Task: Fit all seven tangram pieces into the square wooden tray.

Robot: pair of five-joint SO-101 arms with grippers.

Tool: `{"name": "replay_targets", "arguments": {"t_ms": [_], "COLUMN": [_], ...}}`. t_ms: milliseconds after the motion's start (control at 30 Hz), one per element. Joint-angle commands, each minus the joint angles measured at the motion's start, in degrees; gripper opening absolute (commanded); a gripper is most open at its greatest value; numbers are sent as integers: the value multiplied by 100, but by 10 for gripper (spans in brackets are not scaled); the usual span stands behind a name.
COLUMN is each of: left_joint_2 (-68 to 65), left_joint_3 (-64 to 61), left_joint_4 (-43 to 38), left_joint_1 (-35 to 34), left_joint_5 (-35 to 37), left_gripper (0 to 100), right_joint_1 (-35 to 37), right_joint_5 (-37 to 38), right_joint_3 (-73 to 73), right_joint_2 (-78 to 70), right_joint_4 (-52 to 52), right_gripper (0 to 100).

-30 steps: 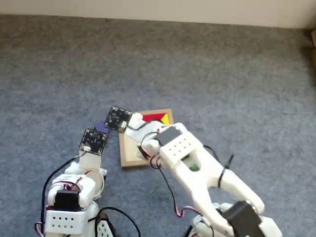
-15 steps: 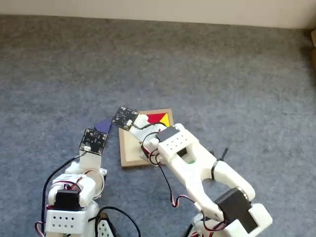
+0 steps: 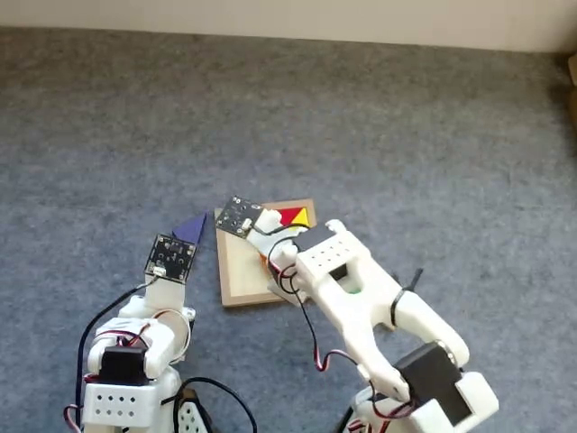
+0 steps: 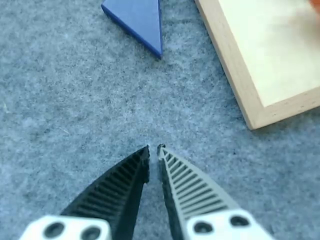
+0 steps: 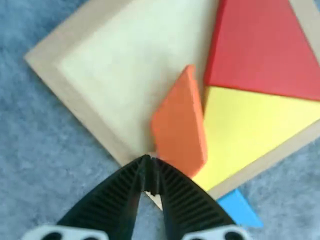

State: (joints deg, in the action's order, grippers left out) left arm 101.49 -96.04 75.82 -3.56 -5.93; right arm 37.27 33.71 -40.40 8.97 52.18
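High view: we see the square wooden tray [image 3: 236,281] under the right arm [image 3: 343,280], a red triangle [image 3: 285,215] and yellow piece [image 3: 303,217] inside, a dark blue triangle [image 3: 190,228] just outside its rim. Left wrist view: our left gripper [image 4: 153,150] is clenched on nothing near a tray corner. Right wrist view: the right gripper [image 5: 150,167], clenched and empty, sits at the tray's rim beside a tilted orange piece [image 5: 180,130] inside it.

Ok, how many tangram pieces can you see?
5. Red, yellow and orange lie in the tray; light blue sits just outside its corner; a dark blue triangle lies on the carpet. Others may be hidden.
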Motion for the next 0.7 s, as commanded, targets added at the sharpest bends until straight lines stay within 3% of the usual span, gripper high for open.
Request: {"name": "replay_targets", "arguments": {"t_ms": [0, 267, 433, 667], "left_joint_2": [233, 233, 233, 233], "left_joint_3": [-119, -119, -119, -119], "left_joint_4": [0, 0, 0, 0], "left_joint_1": [-22, -22, -22, -22], "left_joint_5": [0, 0, 0, 0], "left_gripper": [51, 51, 51, 51], "right_joint_1": [-92, -154, -127, -31], "right_joint_5": [53, -809, -826, -791], "right_joint_3": [347, 215, -4, -40], "right_joint_2": [664, 479, -127, -145], "right_joint_4": [75, -1147, -2079, -1613], "right_gripper": [5, 5, 5, 5]}}
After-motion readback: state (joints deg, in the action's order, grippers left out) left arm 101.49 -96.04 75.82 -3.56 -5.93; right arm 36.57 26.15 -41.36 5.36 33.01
